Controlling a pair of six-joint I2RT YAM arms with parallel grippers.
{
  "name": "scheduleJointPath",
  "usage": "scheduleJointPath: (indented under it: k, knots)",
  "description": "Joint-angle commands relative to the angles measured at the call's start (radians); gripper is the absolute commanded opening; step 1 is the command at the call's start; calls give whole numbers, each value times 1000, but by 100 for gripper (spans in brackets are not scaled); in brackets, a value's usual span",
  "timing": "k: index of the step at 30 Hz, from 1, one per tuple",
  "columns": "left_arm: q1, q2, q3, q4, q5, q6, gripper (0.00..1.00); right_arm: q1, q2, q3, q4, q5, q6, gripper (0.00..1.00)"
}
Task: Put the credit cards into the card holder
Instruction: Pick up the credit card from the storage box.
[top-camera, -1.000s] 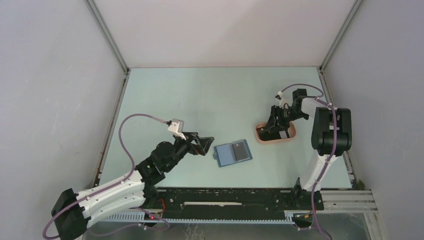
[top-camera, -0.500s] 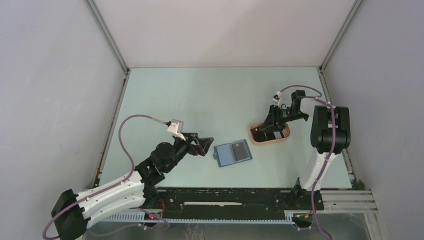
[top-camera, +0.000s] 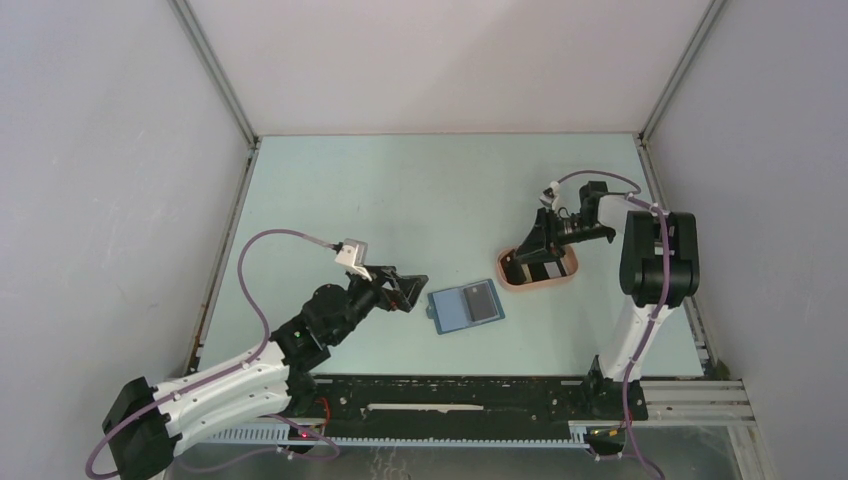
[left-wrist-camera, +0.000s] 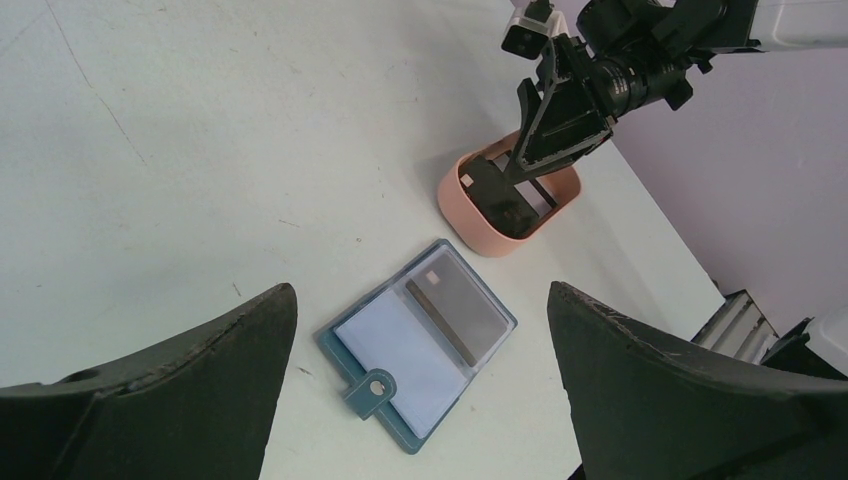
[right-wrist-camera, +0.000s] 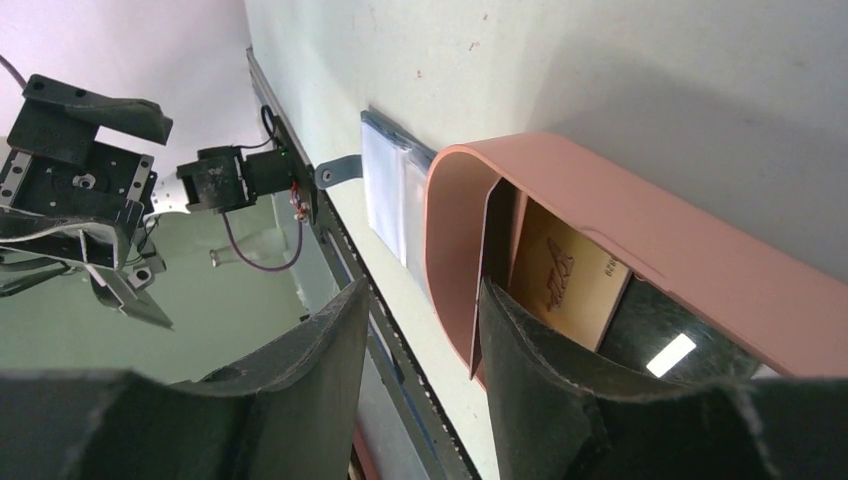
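Note:
The dark-blue card holder (top-camera: 462, 307) (left-wrist-camera: 400, 350) lies open on the table, a grey credit card (left-wrist-camera: 462, 312) in its right pocket. My left gripper (top-camera: 412, 290) (left-wrist-camera: 420, 290) hovers just left of it, open and empty. My right gripper (top-camera: 522, 255) (right-wrist-camera: 422, 290) is open at the left end of the peach-pink tray (top-camera: 545, 282) (right-wrist-camera: 600, 190). One finger is outside the tray wall and the other inside. A dark card (right-wrist-camera: 490, 270) (left-wrist-camera: 497, 190) stands on edge against that wall, between the fingers. An orange-yellow card (right-wrist-camera: 565, 285) and another dark card (right-wrist-camera: 660, 350) lie in the tray.
The arm bases and a black rail (top-camera: 450, 400) run along the near edge. Metal frame posts (top-camera: 215, 80) and grey walls close in the table at left, right and back.
The right gripper has shifted left and the tray has slid left with it, closer to the card holder. Its jaws have narrowed slightly. The left arm has not moved.

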Motion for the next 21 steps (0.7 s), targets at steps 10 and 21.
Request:
scheduleJointPath:
  k: [10, 21]
  knots:
    - [6, 12, -3, 28, -2, -4, 100, 55, 9, 33, -15, 66, -16, 51]
    - [7, 18, 8, 20, -2, -2, 100, 202, -111, 7, 68, 440, 6, 28]
